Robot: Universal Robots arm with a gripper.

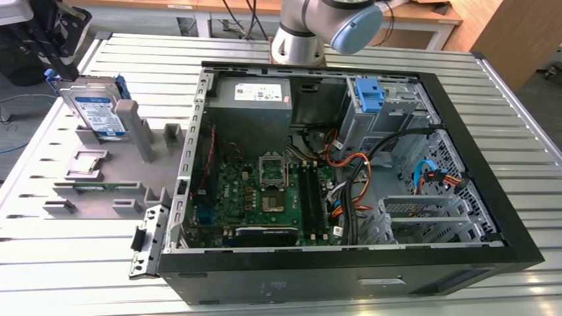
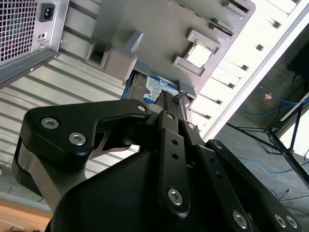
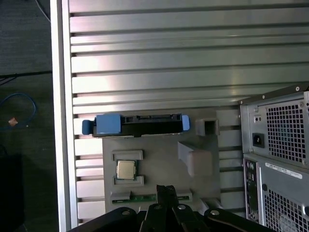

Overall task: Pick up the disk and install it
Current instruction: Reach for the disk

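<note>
Can see the disk (image 1: 95, 108) standing upright on its edge in a slot of the grey holder (image 1: 118, 164), at the exterior view's left, outside the open computer case (image 1: 351, 270). Shows a white-and-blue label on its face and a blue rail along its edges. Just above it, the gripper (image 3: 166, 189), with both fingers pressed together and nothing held between them. Cannot tell whether the fingers touch the disk. In the same holder, near the disk, a processor chip (image 3: 125, 169) in a small frame and a memory stick (image 3: 145, 198) standing on its long edge. Under all of this, a slatted metal table (image 1: 79, 263). Inside the case, a green mainboard (image 1: 263, 191), a grey power supply (image 1: 255, 95) and a small blue latch (image 1: 369, 95).
</note>
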